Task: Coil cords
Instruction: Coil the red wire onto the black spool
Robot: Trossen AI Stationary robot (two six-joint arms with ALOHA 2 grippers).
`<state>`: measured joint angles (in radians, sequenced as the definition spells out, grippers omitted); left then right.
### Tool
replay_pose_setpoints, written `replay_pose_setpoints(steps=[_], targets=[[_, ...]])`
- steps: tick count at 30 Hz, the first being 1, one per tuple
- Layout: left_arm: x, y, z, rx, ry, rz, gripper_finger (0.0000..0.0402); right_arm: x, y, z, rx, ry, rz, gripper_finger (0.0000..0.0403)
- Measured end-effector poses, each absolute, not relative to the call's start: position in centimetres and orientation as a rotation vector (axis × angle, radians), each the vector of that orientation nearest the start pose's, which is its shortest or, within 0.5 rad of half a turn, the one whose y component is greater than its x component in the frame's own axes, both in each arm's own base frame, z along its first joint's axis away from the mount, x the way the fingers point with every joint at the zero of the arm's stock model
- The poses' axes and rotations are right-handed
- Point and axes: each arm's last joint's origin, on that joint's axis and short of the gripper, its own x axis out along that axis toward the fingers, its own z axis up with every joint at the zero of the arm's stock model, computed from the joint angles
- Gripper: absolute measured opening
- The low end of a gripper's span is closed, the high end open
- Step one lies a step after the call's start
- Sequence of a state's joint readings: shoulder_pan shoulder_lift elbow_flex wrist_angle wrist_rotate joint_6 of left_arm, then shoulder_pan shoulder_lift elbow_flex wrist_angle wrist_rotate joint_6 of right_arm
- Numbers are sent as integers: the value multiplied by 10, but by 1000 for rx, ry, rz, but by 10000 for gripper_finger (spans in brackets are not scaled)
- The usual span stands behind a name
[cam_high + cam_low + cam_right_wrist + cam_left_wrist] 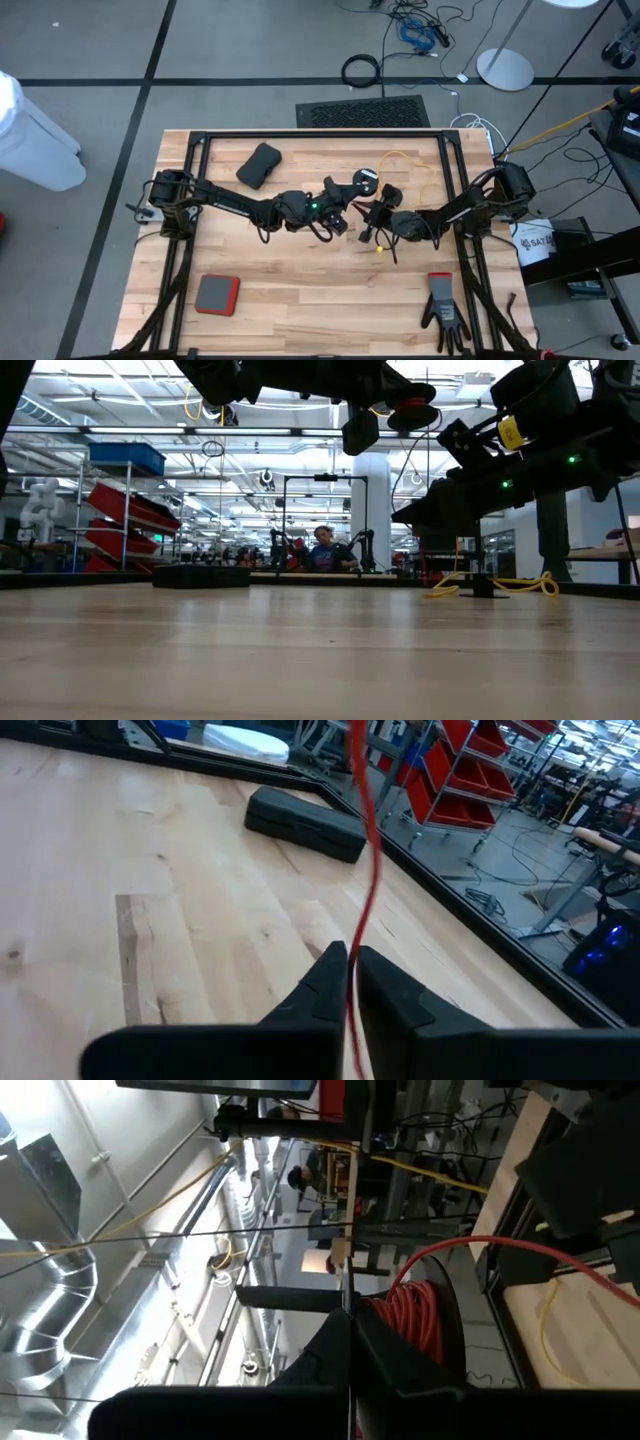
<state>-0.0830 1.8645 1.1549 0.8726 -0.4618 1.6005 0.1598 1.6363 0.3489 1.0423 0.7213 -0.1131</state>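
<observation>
Two thin cords are in view; a yellow cord [415, 160] lies in loose loops on the far right part of the desk [300, 290], and a red cord [368, 840] hangs in the air above the desk's middle; one small round black reel [412, 405] shows, wound with red cord and held up well clear of the wood. Three other things lie on the desk; one black case [260, 165] at the far left, one red and grey pad [216, 294] at the near left, one black glove [443, 312] at the near right.

The desk is pale wood planks inside a black metal frame; around it is a grey floor crossed by dark lines, with one thick black ring of cable [361, 70] and one dark grate [365, 112] beyond the far edge. The level view looks into a large bright hall with shelves of red bins [120, 520] and one person [323, 550] seated far off.

Two dark arms reach in from the desk's sides and meet near its middle, both raised off the wood. The left claw [340, 205] is closed tight, with the reel just beyond its tips; whether it grips anything cannot be told. The right claw [350, 955] sits just beside it, fingers pinched narrow on the red cord, which runs straight up from between them.
</observation>
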Motion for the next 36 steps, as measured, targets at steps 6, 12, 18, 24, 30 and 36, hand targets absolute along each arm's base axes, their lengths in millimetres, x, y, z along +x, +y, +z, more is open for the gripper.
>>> replay_pose_setpoints(steps=[6,12,18,24,30,36], targets=[[413,-22,257,1508,171,416,1,252,21,129,-210,247,-533,2],[414,-21,257,1508,173,418,1,261,27,137,-225,219,-490,1],[414,-10,253,1497,226,405,1,275,43,154,-295,167,-437,0],[415,-2,251,1401,228,410,1,284,49,165,-338,141,-425,0],[415,-4,251,1290,178,382,1,285,45,162,-345,165,-442,0],[415,-8,250,1230,161,374,1,283,46,159,-367,204,-469,0]])
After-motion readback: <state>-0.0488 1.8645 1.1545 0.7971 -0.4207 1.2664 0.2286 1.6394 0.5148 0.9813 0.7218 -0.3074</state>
